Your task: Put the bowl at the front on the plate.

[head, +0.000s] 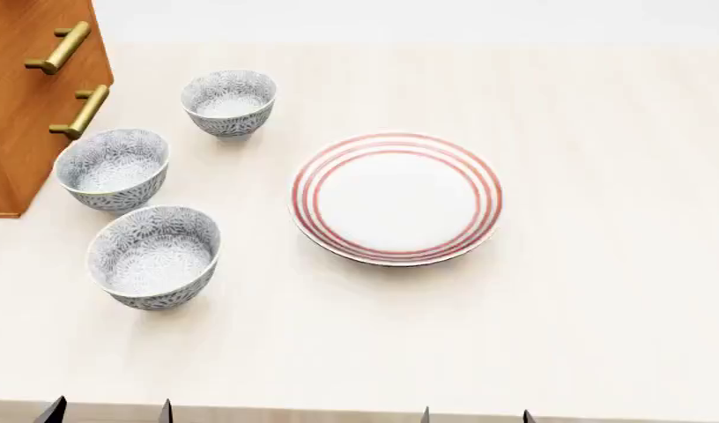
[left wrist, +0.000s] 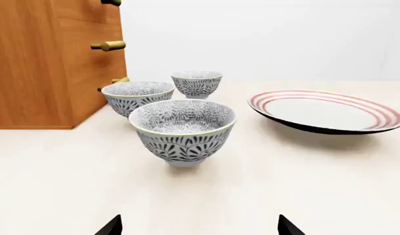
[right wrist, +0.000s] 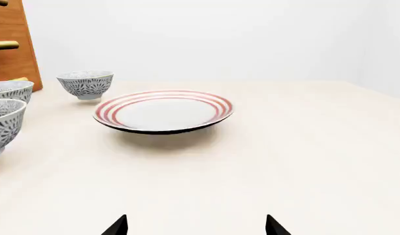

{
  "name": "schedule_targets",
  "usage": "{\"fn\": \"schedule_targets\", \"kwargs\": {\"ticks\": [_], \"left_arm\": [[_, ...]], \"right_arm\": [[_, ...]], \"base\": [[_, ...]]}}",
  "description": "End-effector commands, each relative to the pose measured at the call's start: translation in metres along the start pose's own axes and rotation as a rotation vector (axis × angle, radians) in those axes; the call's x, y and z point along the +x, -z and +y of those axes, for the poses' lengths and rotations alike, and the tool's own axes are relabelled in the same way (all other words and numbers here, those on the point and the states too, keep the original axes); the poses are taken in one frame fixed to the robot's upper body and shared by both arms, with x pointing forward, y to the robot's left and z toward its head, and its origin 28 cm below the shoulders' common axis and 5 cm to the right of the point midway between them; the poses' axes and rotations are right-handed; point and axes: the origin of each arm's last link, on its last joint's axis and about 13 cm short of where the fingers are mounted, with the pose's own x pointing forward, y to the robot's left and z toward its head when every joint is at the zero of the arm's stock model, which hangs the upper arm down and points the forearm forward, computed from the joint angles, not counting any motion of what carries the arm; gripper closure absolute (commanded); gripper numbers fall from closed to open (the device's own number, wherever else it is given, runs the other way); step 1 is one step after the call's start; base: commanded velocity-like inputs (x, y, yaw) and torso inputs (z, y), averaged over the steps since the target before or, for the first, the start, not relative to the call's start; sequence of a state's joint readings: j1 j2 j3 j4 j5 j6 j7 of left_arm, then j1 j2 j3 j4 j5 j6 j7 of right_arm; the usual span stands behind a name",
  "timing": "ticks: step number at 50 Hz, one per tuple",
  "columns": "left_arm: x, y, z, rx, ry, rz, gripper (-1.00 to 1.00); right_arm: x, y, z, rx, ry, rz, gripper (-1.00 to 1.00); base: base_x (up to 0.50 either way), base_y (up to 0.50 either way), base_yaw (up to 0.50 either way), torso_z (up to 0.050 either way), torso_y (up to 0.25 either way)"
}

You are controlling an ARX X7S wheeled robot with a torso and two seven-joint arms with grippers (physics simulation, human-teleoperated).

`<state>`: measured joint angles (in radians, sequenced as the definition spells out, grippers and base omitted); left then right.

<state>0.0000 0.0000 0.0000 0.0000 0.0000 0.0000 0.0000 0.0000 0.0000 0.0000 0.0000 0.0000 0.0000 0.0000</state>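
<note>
1. Bowl [head: 154, 257] stands upright at the plate's [head: 395, 198] eight o'clock, untouched.
2. Left gripper [left wrist: 198, 226] and right gripper [right wrist: 195, 225] both gape, empty.
3. Risk: grabbing a look-alike bowl [head: 113, 169] crowded just behind.

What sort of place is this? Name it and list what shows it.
Probably a simulated kitchen or dining counter. Three small blue-grey floral ceramic bowls, the front one nearest the robot, and a large white red-ringed plate sit on a pale wooden tabletop, beside a brown wooden cabinet with brass handles.
</note>
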Motion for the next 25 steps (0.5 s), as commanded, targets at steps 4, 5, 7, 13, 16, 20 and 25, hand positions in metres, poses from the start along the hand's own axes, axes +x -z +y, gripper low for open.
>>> {"fn": "schedule_targets", "kwargs": {"ticks": [4,5,7,13,16,20,25], "left_arm": [[0.0,0.0,0.0,0.008,-0.001,-0.001,-1.0],[0.0,-0.001,0.0,0.008,-0.001,-0.001,-1.0],[0.001,-0.001,0.0,0.007,-0.002,0.0,-1.0],[0.0,-0.001,0.0,0.003,-0.006,0.001,-1.0],[0.001,-0.004,0.001,0.013,-0.027,0.028,-1.0],[0.001,-0.023,-0.001,0.049,-0.019,0.064,-1.0],[-0.003,-0.067,-0.008,0.056,0.032,0.041,-1.0]], "right_arm": [[0.0,0.0,0.0,0.006,-0.003,-0.004,-1.0],[0.0,0.0,0.0,0.008,0.003,-0.004,-1.0],[0.0,-0.001,0.0,0.007,0.008,-0.005,-1.0],[-0.002,-0.002,0.002,0.001,0.008,-0.012,-1.0],[-0.005,-0.007,-0.001,0.073,0.03,0.016,-1.0],[-0.005,-0.033,-0.003,0.049,0.036,0.008,-1.0],[-0.002,-0.067,-0.004,-0.01,0.022,0.001,-1.0]], "base": [[0.0,0.0,0.0,0.0,0.0],[0.0,0.0,0.0,0.0,0.0],[0.0,0.0,0.0,0.0,0.0],[0.0,0.0,0.0,0.0,0.0],[0.0,0.0,0.0,0.0,0.0],[0.0,0.0,0.0,0.0,0.0],[0.0,0.0,0.0,0.0,0.0]]}}
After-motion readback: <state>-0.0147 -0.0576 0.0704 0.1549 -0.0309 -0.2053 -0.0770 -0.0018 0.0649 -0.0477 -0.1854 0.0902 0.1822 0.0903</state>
